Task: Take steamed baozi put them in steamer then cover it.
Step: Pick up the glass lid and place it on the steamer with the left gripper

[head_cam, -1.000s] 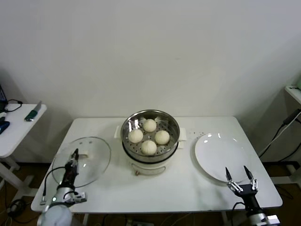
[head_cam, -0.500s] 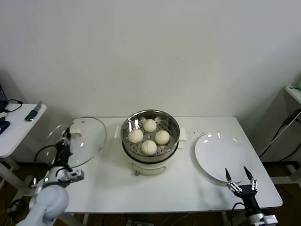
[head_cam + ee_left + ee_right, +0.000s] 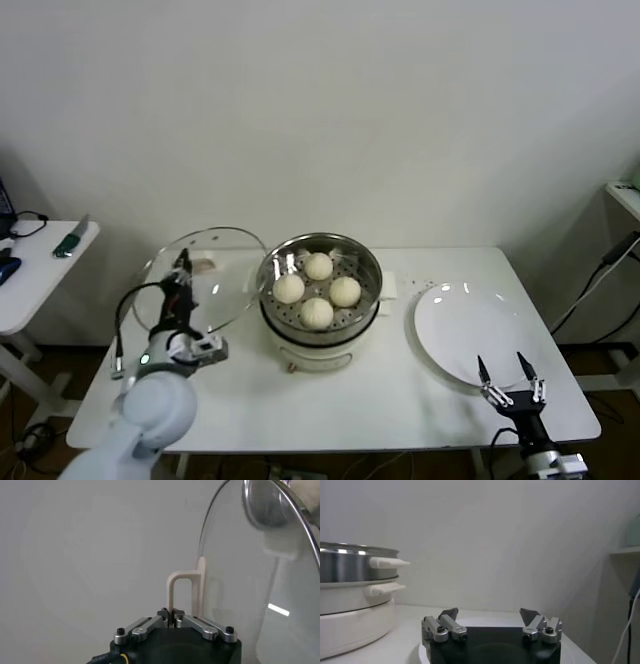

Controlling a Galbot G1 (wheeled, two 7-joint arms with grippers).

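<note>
Several cream-white steamed baozi (image 3: 316,313) lie in the shiny steamer (image 3: 372,268), which sits on its cream pot base (image 3: 320,352) mid-table. The clear glass cover (image 3: 222,285) hangs tilted in the air just left of the steamer, its rim close to the basket's left edge. My left gripper (image 3: 181,272) is shut on the cover's cream handle (image 3: 182,587); the left wrist view shows the jaws (image 3: 171,614) pinching the handle's thin bar, with the glass (image 3: 260,580) beyond. My right gripper (image 3: 508,375) waits open and empty at the table's front right, with its fingers spread wide (image 3: 489,614).
A flat white plate (image 3: 470,320) lies right of the steamer, just behind my right gripper. A side table (image 3: 40,265) with small items stands at far left. The steamer's side handles (image 3: 387,562) show in the right wrist view. A wall runs behind the table.
My left gripper has lifted the cover off the table's left side and carried it up and to the right, close to the steamer. The right arm has not moved.
</note>
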